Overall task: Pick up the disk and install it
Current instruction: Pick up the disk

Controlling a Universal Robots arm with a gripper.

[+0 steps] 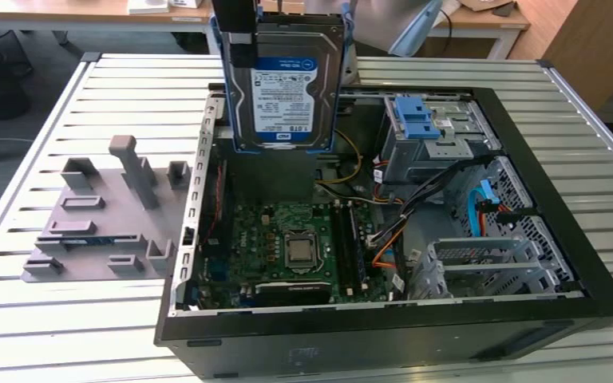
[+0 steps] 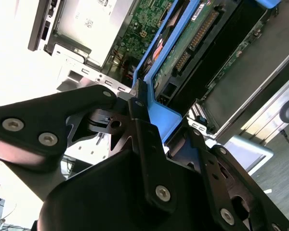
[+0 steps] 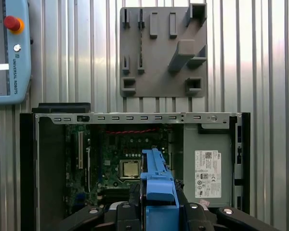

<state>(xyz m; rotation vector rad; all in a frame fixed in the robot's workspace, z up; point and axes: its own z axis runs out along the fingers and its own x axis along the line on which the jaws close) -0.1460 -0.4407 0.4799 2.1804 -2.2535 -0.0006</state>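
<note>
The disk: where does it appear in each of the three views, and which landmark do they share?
Exterior view: the disk upright, label showing, above the open case.
Second wrist view: its green circuit side, framed by its blue bracket.
First wrist view: edge-on, in front of the motherboard.
Shared landmark: the motherboard.

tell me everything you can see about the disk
The disk is a flat silver metal hard drive with a white-and-blue label, framed by a blue plastic bracket. It hangs upright in the air over the far side of the open computer case, with its label facing the exterior view. The second wrist view shows the green circuit board on its back. The gripper is shut on the bracket's end.
</note>
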